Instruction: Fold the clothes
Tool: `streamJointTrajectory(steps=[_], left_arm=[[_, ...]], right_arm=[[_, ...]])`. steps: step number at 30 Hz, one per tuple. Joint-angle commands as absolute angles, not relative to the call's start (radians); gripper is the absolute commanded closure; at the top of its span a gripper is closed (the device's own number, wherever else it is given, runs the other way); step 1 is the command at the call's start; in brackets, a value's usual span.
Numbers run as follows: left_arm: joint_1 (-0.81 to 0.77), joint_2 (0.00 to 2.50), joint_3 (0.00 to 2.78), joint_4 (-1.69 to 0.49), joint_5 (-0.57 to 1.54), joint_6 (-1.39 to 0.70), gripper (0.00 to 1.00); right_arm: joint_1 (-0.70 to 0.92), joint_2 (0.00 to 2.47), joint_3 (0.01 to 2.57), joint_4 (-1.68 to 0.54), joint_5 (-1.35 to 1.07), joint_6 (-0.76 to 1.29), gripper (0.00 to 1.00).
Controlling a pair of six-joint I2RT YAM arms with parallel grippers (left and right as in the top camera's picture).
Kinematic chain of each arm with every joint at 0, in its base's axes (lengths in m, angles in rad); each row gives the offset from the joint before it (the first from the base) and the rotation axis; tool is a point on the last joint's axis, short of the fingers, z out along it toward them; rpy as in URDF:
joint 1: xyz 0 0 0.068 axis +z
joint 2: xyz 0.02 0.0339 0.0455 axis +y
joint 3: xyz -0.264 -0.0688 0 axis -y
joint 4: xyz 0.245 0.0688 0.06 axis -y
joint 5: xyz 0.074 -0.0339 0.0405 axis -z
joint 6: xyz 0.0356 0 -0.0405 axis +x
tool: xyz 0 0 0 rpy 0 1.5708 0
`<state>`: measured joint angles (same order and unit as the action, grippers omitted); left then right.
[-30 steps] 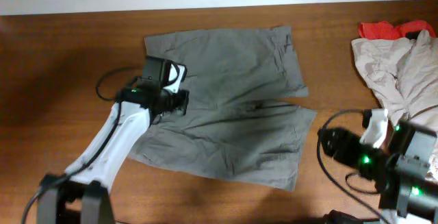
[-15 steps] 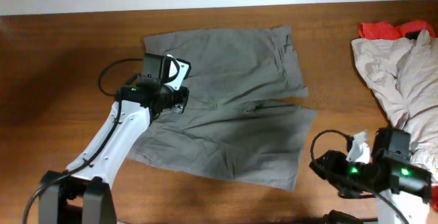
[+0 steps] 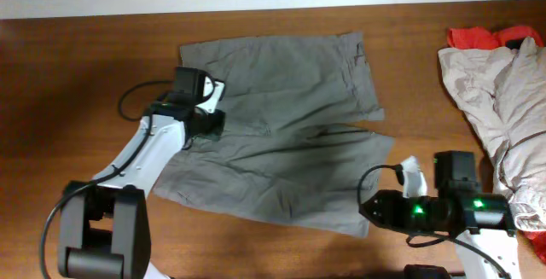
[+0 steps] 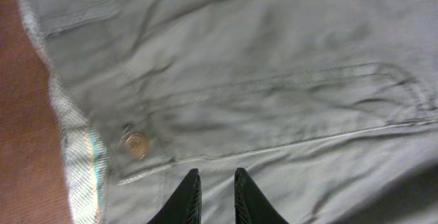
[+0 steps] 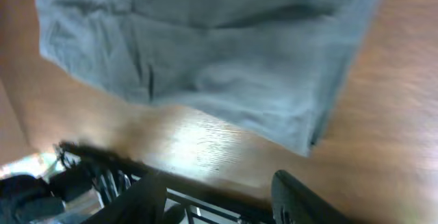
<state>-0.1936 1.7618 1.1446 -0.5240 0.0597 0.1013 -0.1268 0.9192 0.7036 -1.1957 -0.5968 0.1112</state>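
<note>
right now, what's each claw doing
left claw: nearly shut over the shorts, hold cannot be told
right claw: open, empty

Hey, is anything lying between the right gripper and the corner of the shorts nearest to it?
Nothing visible does. The right gripper sits open beside the lower leg corner of the shorts, with only bare table between them. The beige garment and the red cloth lie off to the side.

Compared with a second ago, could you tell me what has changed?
The right gripper swung from beside the beige garment to the near hem of the shorts, jaws open. The left gripper narrowed beside the button. Shorts, garment and red cloth stayed put.
</note>
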Motion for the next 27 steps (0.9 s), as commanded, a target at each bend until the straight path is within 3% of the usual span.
streamJointTrajectory(steps=[1, 3, 5, 7, 10, 11, 12, 17, 27], left_arm=[[-0.133, 1.763, 1.174, -0.570, 0.101, 0.053, 0.83], [-0.096, 1.760, 1.179, -0.588, 0.133, 0.054, 0.78], [-0.056, 1.758, 1.179, -0.582, 0.151, 0.067, 0.66], [-0.012, 1.759, 1.179, -0.570, 0.186, 0.124, 0.63], [0.032, 1.768, 1.179, -0.569, 0.283, 0.169, 0.64], [0.038, 1.779, 1.179, -0.565, 0.349, 0.221, 0.72], [0.035, 1.784, 1.179, -0.560, 0.355, 0.242, 0.73], [-0.003, 1.835, 1.179, -0.540, 0.351, 0.328, 0.75], [-0.023, 1.940, 1.179, -0.466, 0.286, 0.327, 0.79]], right_arm=[[-0.002, 0.917, 0.701, -1.145, -0.596, 0.160, 0.42], [0.060, 0.917, 0.701, -1.112, -0.551, 0.201, 0.40], [0.138, 0.917, 0.701, -1.074, -0.506, 0.256, 0.37], [0.207, 0.928, 0.701, -1.047, -0.450, 0.324, 0.36], [0.307, 0.971, 0.701, -1.039, -0.324, 0.459, 0.36], [0.349, 1.016, 0.701, -1.034, -0.264, 0.509, 0.37], [0.363, 1.045, 0.701, -1.028, -0.238, 0.524, 0.39], [0.373, 1.198, 0.701, -0.971, -0.212, 0.533, 0.52], [0.373, 1.386, 0.701, -0.932, -0.234, 0.479, 0.56]])
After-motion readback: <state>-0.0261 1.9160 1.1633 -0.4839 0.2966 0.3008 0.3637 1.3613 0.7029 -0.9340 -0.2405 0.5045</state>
